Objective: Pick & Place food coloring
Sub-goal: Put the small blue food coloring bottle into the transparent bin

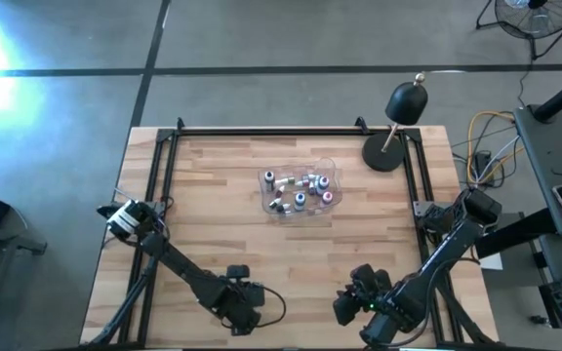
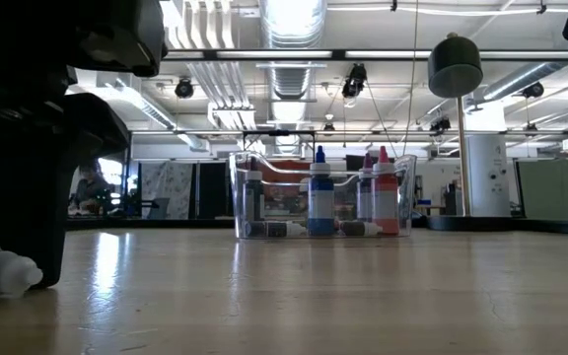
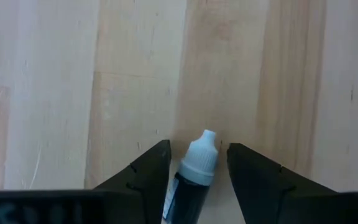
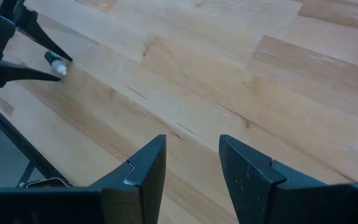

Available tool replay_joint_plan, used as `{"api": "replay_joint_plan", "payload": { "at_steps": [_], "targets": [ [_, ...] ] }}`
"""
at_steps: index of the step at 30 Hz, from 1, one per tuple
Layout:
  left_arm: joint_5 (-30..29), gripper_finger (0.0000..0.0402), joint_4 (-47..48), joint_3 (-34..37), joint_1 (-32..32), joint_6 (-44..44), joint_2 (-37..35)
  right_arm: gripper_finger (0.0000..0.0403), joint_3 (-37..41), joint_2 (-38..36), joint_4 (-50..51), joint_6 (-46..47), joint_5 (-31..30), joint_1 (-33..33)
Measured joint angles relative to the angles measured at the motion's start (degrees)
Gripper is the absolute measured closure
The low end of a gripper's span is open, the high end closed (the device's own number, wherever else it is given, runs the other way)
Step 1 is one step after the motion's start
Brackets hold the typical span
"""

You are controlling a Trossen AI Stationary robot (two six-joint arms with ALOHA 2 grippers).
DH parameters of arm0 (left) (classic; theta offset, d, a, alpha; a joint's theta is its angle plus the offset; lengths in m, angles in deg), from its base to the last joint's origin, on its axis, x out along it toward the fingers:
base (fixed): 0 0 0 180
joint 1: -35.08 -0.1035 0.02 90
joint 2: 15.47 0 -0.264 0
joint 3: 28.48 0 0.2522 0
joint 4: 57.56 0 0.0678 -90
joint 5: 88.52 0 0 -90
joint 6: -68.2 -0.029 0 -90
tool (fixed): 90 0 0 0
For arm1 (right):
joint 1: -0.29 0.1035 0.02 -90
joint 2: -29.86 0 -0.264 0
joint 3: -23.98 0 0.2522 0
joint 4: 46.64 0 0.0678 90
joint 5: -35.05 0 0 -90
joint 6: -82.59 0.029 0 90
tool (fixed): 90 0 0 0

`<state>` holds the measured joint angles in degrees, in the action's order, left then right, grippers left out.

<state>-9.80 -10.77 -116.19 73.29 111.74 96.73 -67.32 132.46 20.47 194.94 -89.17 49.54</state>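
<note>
Near the worktop's (image 1: 213,185) front edge, from above, the left gripper (image 1: 245,305) and right gripper (image 1: 354,302) hang low; bottles (image 1: 301,190) fill a central tub (image 1: 273,207). Left wrist view: a small dark bottle (image 3: 191,183), light and likely slippery, sits between fingers (image 3: 145,171); hold uncertain. Grip the body, not the cap. Right wrist view: jaws apart, empty.

— Where's the tub (image 1: 301,190)?
— Mid-surface (image 1: 213,224), toward the far edge, bottles (image 1: 300,200) inside.
— The lamp (image 1: 390,146)?
— Far right corner.
— The pincers?
— Left pincer (image 1: 247,310) at the near edge, left of centre, one bottle (image 3: 194,177) between its fingers. Right pincer (image 1: 351,300) at the near edge, right of centre.
</note>
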Motion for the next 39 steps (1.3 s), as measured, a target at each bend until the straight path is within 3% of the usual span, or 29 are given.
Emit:
{"api": "replay_joint_plan", "payload": {
  "at_steps": [14, 21, 28, 34, 39],
  "targets": [
    [-0.69, 0.0332, 3.11, 0.00, -0.33, -7.07, 0.04, 0.0266, 0.46, -0.02, 0.18, 0.79, 0.02, -0.02],
    [-0.86, 0.0340, 7.25, 0.40, -3.44, -9.82, -2.60, 0.0272, -0.28, -0.07, 0.04, 1.88, -3.84, -0.02],
    [-5.38, 0.0341, 11.79, -0.62, -12.51, -17.28, -11.18, 0.0282, -2.90, -0.11, 0.37, -0.94, -5.15, -0.02],
    [-8.68, 0.0341, 10.74, -3.69, -25.28, -26.78, -20.79, 0.0287, -5.37, -0.29, 4.21, -2.72, -11.73, -0.19],
    [-5.51, 0.0339, 5.37, -6.41, -36.92, -34.85, -22.35, 0.0287, -6.90, -0.79, 12.27, 0.39, -14.42, -0.96]
  ]
}}
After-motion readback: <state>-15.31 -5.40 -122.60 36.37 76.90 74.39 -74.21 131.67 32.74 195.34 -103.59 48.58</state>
